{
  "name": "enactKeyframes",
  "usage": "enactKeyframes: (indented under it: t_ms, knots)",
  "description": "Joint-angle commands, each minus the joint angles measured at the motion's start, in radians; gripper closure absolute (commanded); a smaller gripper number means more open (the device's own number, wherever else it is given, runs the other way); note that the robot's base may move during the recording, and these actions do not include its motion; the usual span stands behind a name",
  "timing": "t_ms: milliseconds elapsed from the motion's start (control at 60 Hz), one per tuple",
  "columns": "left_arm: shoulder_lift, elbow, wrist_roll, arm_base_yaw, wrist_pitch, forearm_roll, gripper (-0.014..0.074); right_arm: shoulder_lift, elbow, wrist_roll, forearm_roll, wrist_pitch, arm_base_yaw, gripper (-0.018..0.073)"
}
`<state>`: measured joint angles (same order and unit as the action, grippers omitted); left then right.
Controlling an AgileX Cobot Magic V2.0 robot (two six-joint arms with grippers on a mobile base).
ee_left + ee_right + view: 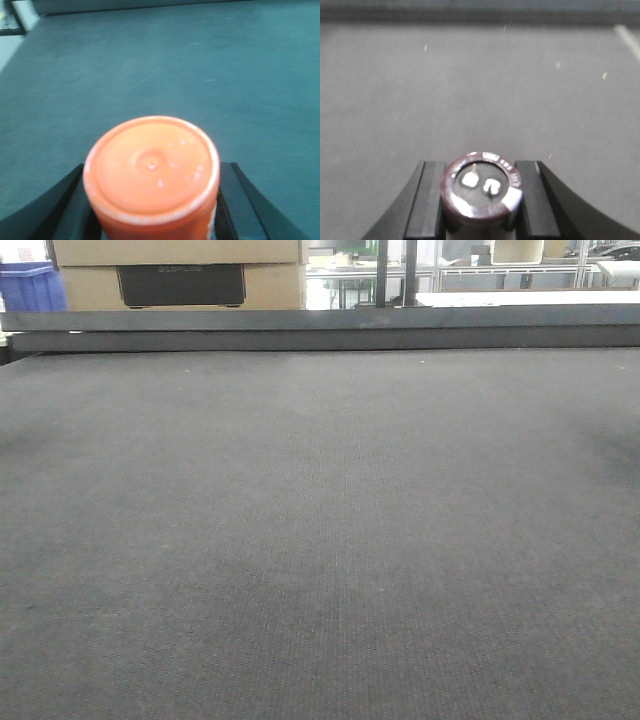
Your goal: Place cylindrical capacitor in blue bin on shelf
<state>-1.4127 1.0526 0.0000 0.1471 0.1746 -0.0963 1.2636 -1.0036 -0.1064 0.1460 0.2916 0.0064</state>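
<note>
Though half-cropped, capacitor (pixel 482 186) in right pincer (pixel 481 202)

surface: dark grey textured mat (pixel 320 540) | far edge: dark raised rail (pixel 320 330)

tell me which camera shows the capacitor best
The right wrist view: the capacitor sits close up, end-on, in the right gripper, its two terminals visible. The front view shows dark mat, no capacitor. The left wrist view shows an orange cylinder in the left gripper instead.

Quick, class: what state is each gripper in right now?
Left gripper: closed, holding an orange cylinder.
Right gripper: closed, holding the capacitor.
</note>
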Motion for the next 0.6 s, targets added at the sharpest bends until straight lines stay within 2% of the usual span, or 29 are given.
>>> enactKeyframes:
  t_ms: [0,167,350,583]
  knots:
    - [0.054,0.040,0.000,0.052,0.090,0.043,0.0707,-0.011,-0.042,-0.033,-0.008,0.079,0.034,0.0727]
    - [0.125,0.077,0.000,0.139,0.166,0.096,0.0707,-0.030,-0.124,-0.044,-0.009,0.211,0.109,0.0727]
    - [0.220,0.079,0.000,0.214,0.220,0.096,0.0707,-0.112,-0.161,-0.044,-0.008,0.224,0.152,0.0727]
    - [0.354,0.079,0.000,0.259,0.335,0.096,0.0707,-0.245,-0.161,-0.044,-0.008,0.251,0.158,0.0727]
